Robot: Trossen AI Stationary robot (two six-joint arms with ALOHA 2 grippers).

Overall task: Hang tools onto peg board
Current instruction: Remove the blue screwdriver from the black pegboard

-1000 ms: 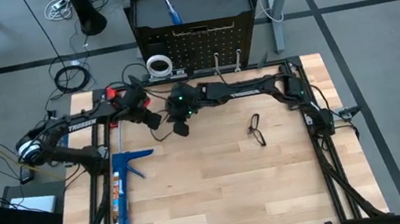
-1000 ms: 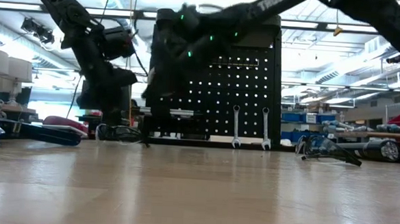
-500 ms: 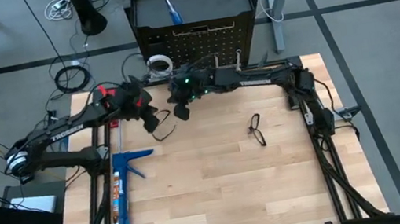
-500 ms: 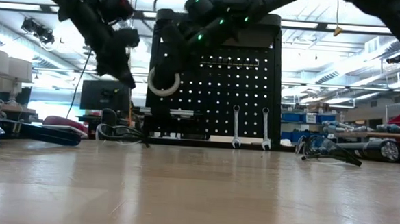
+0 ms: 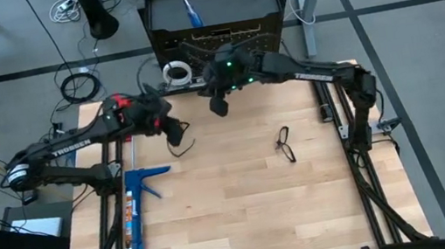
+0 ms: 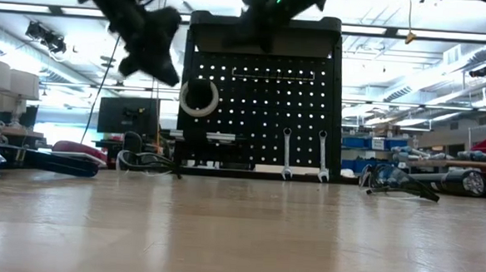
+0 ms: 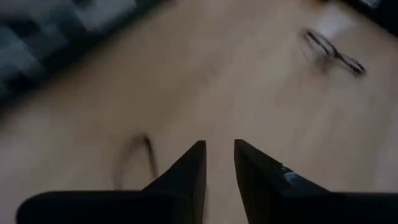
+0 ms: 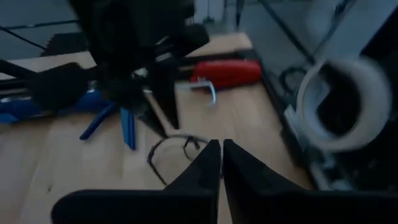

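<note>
On peg board (image 6: 311, 114), tape roll (image 6: 198, 98) hung, both jaws empty, left parted, right closed.

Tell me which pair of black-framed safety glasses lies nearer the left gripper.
The black-framed safety glasses lying on the wooden table just beside the left gripper; the other pair of black-framed glasses lies farther off, toward the table's right side.

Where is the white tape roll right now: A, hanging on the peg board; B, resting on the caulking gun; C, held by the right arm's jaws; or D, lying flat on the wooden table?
A: in the low view the white tape roll hangs against the peg board, off the table, with neither arm's jaws touching it.
</note>
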